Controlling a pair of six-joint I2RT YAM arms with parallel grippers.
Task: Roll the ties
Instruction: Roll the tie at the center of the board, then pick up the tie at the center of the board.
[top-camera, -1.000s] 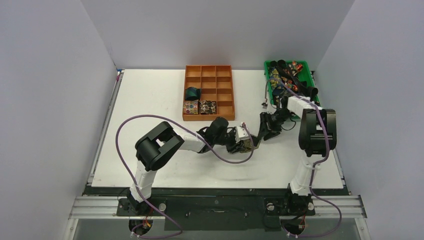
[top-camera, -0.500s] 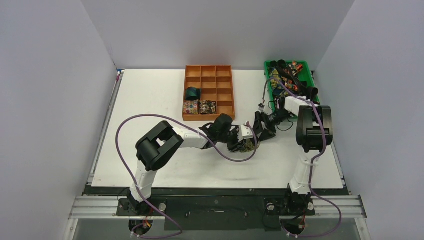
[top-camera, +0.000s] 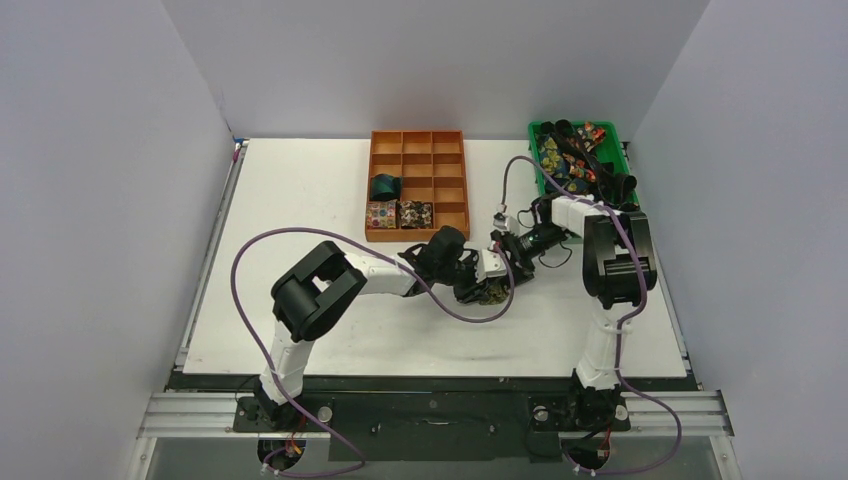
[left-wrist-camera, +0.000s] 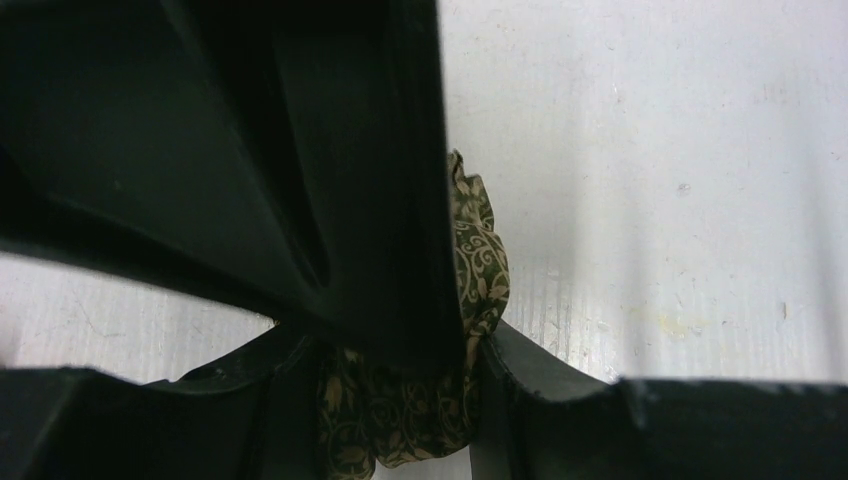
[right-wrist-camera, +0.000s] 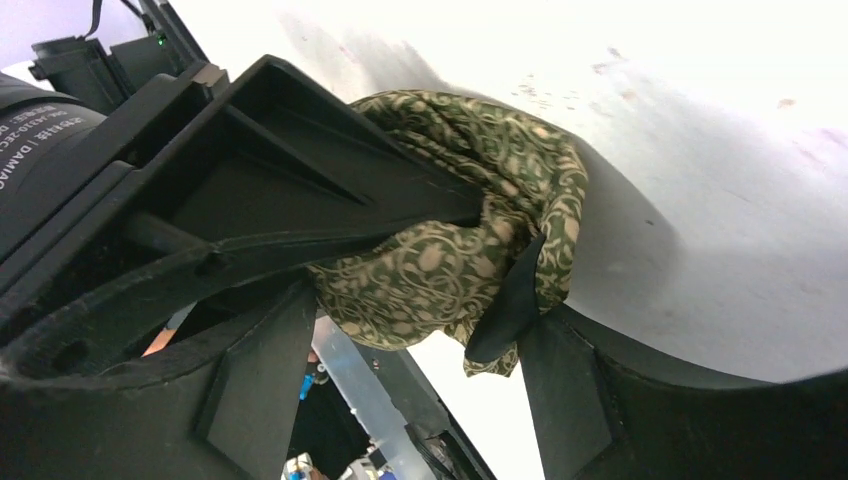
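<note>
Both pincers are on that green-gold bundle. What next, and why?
Probably squeeze the right pincer firmly onto the olive-gold tie: its fingers flank the coil that the left pincer pinches, and a second grip would likely stop it unrolling.

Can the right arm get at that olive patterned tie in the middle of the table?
Likely yes: the right tool sits astride the olive tie; the left tool holding it crowds the spot but leaves that side open.

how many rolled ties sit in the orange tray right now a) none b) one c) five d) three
d, the orange tray holds a dark teal coil, a floral coil and a dark flecked coil; its other compartments look bare.
</note>
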